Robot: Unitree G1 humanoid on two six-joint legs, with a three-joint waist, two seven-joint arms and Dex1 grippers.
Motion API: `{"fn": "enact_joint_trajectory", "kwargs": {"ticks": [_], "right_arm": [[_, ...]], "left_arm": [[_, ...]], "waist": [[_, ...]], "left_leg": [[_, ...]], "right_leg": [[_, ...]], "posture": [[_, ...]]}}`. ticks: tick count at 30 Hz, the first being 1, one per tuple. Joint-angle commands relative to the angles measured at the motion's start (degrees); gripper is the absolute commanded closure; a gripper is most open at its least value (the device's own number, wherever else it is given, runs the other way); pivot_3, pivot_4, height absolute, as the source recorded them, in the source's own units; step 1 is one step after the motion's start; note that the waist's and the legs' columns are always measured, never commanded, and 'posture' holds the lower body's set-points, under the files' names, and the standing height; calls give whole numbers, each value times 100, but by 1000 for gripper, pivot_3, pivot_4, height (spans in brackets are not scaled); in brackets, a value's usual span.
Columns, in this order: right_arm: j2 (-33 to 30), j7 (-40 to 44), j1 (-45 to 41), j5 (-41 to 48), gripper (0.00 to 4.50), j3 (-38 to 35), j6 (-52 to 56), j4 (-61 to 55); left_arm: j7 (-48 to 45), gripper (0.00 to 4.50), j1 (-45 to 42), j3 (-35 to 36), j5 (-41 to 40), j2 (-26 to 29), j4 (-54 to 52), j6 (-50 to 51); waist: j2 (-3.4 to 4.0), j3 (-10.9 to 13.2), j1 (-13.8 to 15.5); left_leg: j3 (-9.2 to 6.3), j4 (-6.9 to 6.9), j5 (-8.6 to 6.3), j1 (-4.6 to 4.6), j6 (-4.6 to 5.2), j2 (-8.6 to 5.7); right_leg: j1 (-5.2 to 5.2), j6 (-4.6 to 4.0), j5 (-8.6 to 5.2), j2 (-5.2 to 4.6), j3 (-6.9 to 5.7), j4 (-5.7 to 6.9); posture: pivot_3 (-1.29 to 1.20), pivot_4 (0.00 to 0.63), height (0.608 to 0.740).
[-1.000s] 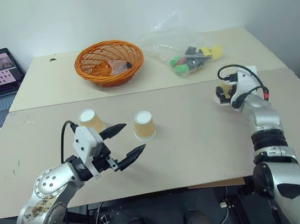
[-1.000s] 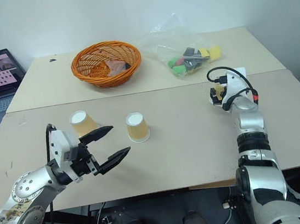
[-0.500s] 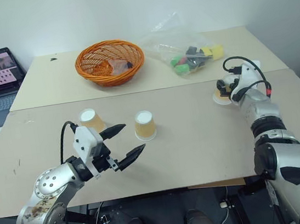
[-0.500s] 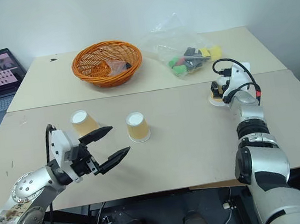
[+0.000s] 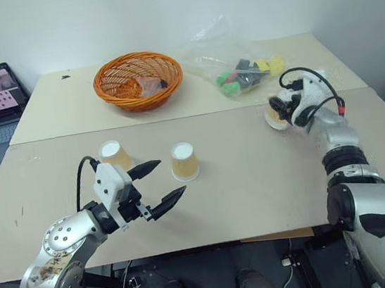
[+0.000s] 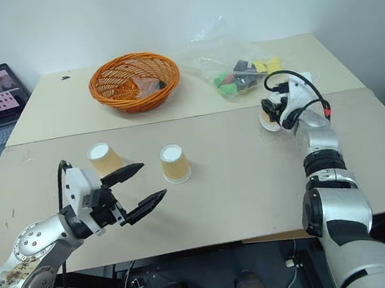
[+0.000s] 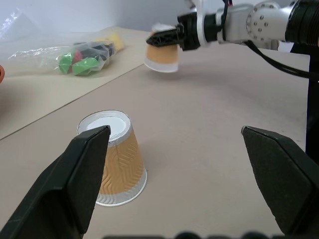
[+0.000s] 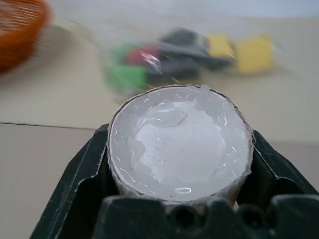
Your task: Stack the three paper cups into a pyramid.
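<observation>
Our right hand [image 5: 278, 108] grips the third cup [image 7: 162, 51]. Our left hand [image 5: 161, 184] waits, released. We should seat it gently on the desk [image 5: 253, 171] close beside the nearer cup.

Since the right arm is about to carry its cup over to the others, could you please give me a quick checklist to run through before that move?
1. Right gripper shut on the third cup: ok.
2. That cup lifted off the table: ok, seen from the left wrist.
3. Two base cups upside down: ok.
4. Base cups close enough to carry a top cup: not ok, a wide gap.
5. Left gripper open, holding nothing: ok.
6. Path to the base cups free: ok.
</observation>
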Motion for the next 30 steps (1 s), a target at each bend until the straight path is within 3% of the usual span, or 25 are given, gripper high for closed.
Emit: {"fn": "enact_joint_trajectory", "kwargs": {"ticks": [1,4,8,30], "right_arm": [[-360,2016,229,688,1814,544,779,-1602],[-531,3141,531,1121,1814,910,1308,-2306],[-434,3654,785,1302,1814,1170,1477,-2503],[216,3491,959,465,1814,1928,548,-1872]], "left_arm": [[3,0,13,66,-49,42,-228,-6],[-35,0,-25,32,-48,45,-186,-15],[-14,0,-104,-1,-80,19,-195,18],[217,0,35,168,-228,40,-473,230]], "waist": [[1,1,12],[-1,0,30],[-3,0,73],[-3,0,102]], "left_leg": [[-3,-2,0,-1,0,2],[-6,-3,-1,-2,2,1],[-4,1,0,6,1,-1],[-4,1,0,2,0,0]], "right_leg": [[-1,0,0,1,-4,-2],[6,0,0,-2,-10,-11],[14,-1,1,-3,-8,-9],[4,-1,1,-2,-8,-8]], "posture": [[0,150,740],[0,150,740],[0,150,740],[0,150,740]]}}
